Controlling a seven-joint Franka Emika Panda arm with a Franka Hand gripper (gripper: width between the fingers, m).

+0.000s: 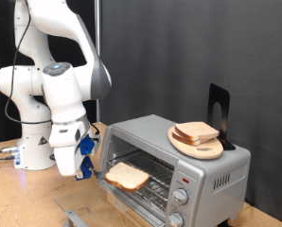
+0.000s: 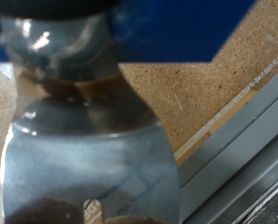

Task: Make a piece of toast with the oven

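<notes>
Toast (image 1: 128,175) lies flat (corner outward) at oven (image 1: 193,156) mouth.

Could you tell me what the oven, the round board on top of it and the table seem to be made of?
The oven looks like silver-painted or brushed sheet metal, judging by its even grey sheen, with a thin metal wire rack inside. The round board appears to be pale unfinished wood, matte and light tan. The table seems to be particle board or similar pressed wood: speckled, matte brown.
</notes>
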